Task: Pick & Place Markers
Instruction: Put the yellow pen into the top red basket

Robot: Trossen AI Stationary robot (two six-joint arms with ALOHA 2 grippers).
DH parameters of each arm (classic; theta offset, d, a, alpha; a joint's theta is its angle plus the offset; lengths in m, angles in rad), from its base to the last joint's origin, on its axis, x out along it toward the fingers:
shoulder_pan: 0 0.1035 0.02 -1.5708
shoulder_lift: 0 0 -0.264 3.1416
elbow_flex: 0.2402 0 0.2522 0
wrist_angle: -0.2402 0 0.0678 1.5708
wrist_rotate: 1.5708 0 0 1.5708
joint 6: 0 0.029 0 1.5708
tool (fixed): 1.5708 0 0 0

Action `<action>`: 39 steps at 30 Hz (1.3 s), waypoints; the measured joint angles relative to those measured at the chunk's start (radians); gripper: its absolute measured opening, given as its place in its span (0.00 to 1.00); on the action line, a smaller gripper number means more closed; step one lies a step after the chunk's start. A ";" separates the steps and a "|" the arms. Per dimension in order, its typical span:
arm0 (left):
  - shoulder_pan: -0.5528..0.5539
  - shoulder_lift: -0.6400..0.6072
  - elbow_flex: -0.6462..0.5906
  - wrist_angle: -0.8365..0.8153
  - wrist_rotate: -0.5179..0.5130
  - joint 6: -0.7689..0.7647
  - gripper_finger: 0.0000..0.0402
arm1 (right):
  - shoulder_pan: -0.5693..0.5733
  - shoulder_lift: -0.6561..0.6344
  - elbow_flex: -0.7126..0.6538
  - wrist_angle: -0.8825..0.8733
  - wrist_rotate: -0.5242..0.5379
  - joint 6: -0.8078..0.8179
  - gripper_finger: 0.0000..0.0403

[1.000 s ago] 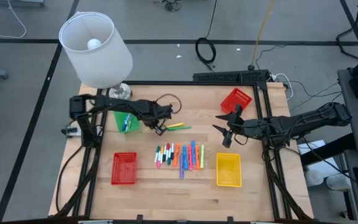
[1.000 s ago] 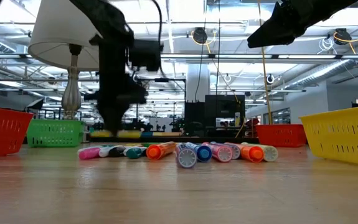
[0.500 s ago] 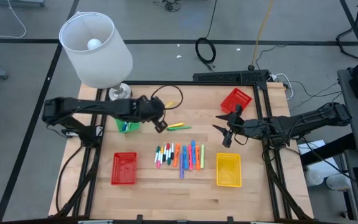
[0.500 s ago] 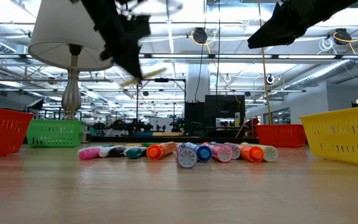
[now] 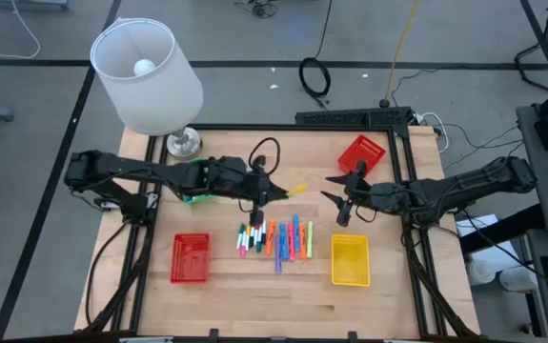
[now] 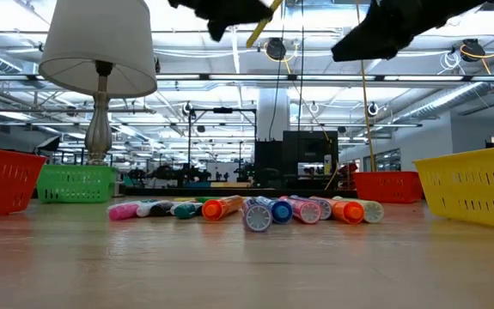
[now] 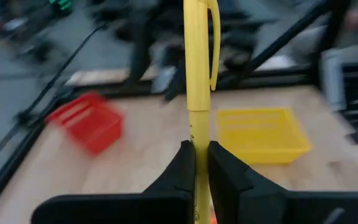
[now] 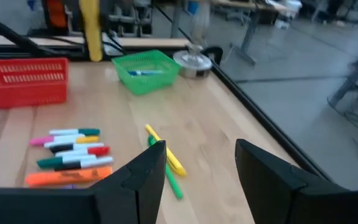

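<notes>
So over by the bench's (image 5: 216, 276) left edge sits the red basket (image 5: 190, 257), toward the near side, and farther back is the green basket (image 5: 193, 194), mostly hidden under the left arm in the high view; the right wrist view shows a blue marker or two inside the green basket. A white lamp (image 5: 147, 76) stands at the back left corner. The left gripper (image 5: 270, 195) is up in the air over the middle of the bench, fingers pinched tight on a yellow marker (image 7: 197, 74), which sticks out past the fingertips and points roughly toward the right arm in the left wrist view. In the low view the held pen is way above the wood, tilted. Just below the gripper in the high view, the main row of markers (image 5: 275, 238) lies side by side at the bench's center, all colors, caps facing the low camera. Two loose markers, one yellow (image 8: 166, 152) and one green (image 8: 170, 179), lie touching each other a bit behind that row. Further right, the right gripper (image 5: 334, 197) hovers off the surface with its fingers spread wide, nothing between them. The yellow basket is near the front right, and a second red basket (image 5: 361, 153) sits tilted at the back right.
</notes>
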 joint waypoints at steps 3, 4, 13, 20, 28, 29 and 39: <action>0.000 0.016 0.001 0.070 0.094 0.028 0.05 | 0.000 0.042 -0.011 0.115 -0.075 -0.075 0.45; 0.000 0.017 0.000 0.070 0.105 0.033 0.05 | 0.000 0.055 -0.016 0.152 -0.092 -0.101 0.45; 0.001 0.026 -0.034 0.121 0.116 0.023 0.05 | 0.000 0.114 -0.094 0.532 -0.252 -0.162 0.45; -0.008 0.038 -0.053 0.180 0.117 -0.007 0.05 | -0.003 0.216 -0.141 0.840 -0.332 -0.180 0.45; -0.024 0.058 -0.056 0.185 0.138 -0.010 0.05 | -0.011 0.335 -0.142 1.017 -0.337 -0.210 0.45; -0.025 0.063 -0.056 0.191 0.146 -0.010 0.05 | -0.011 0.343 -0.142 1.028 -0.341 -0.210 0.45; -0.026 0.126 -0.054 0.242 0.198 -0.027 0.05 | -0.015 0.354 -0.138 1.040 -0.440 -0.167 0.45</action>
